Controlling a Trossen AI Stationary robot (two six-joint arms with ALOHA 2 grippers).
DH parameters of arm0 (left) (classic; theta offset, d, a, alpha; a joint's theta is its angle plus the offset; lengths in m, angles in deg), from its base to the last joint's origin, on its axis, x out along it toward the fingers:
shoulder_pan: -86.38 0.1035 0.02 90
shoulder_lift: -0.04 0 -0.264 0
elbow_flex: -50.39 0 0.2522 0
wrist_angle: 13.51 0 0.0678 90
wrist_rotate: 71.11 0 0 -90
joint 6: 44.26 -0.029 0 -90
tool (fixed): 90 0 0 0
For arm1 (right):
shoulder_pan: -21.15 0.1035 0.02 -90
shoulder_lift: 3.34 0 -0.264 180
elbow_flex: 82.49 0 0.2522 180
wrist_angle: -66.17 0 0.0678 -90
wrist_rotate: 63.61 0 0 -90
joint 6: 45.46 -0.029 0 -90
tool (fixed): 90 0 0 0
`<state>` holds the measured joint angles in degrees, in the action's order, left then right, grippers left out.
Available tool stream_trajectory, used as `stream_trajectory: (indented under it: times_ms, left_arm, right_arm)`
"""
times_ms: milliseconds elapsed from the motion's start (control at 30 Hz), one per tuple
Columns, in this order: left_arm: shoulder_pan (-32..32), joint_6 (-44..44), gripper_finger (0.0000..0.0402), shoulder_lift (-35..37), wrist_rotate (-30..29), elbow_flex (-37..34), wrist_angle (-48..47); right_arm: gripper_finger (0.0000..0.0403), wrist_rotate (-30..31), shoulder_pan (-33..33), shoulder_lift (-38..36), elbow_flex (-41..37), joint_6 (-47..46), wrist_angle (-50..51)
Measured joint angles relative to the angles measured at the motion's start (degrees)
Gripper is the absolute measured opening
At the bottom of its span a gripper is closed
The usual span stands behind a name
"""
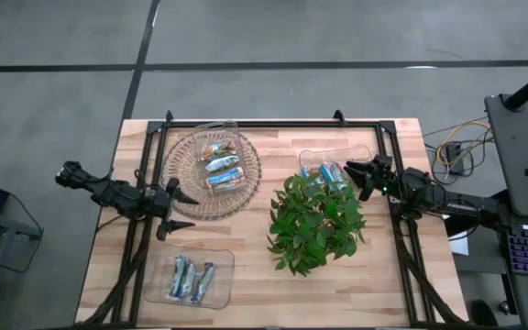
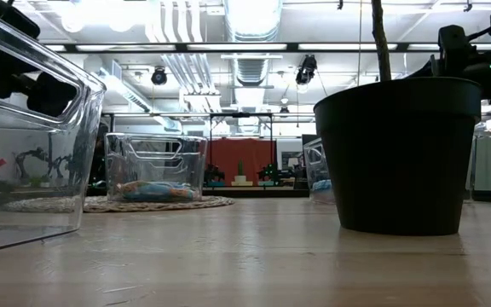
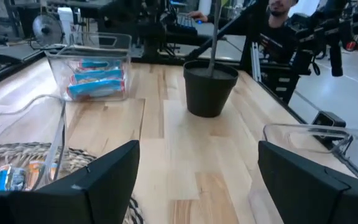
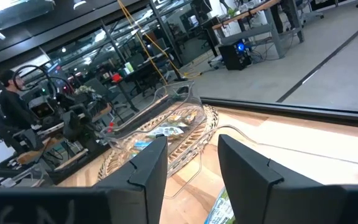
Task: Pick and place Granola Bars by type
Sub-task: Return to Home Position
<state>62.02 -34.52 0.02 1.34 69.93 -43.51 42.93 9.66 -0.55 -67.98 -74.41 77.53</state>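
Overhead view of a wooden counter (image 1: 250, 275) with a green leafy plant (image 1: 314, 220) in a black pot (image 2: 399, 153) standing right of centre. There are three clear plastic bins.

At the upper left, one bin (image 1: 198, 147) sits on a round woven mat (image 1: 247, 179) and holds multicoloured granola bars (image 1: 221, 168). At the lower left, a second bin (image 1: 223, 291) sits directly on the wood and holds about three silvery-blue granola bars (image 1: 191, 278) side by side. At the upper right, a third bin (image 1: 357, 154) touches the plant's leaves. It holds blue-wrapped bars (image 1: 328, 172), and the foliage hides part of them, so their number is unclear.

The left arm (image 1: 108, 191) reaches in from the left edge. Its jaws are just beside the mat's rim, between the two left bins, spread wide with nothing in them. The right arm (image 1: 420, 188) reaches in from the right edge. Its jaws are just beside the end of the upper right bin, parted by a narrower gap and also empty.

No bars lie loose on the wood.
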Motion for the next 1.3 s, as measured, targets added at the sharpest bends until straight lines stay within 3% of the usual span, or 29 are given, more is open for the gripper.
stream_trajectory:
  times_ms: [400, 1300]
  left_arm:
    - [0.01, 0.65, 0.0307, 0.02, 0.02, -3.23, 13.22]
    - [0.00, 0.74, 0.0307, -0.07, -0.05, -3.40, 12.82]
  right_arm:
    - [0.0123, 0.00, -0.01, 0.00, 0.00, 0.00, 0.02]
    - [0.0126, 0.00, 0.00, 0.00, 0.00, 0.00, 0.00]
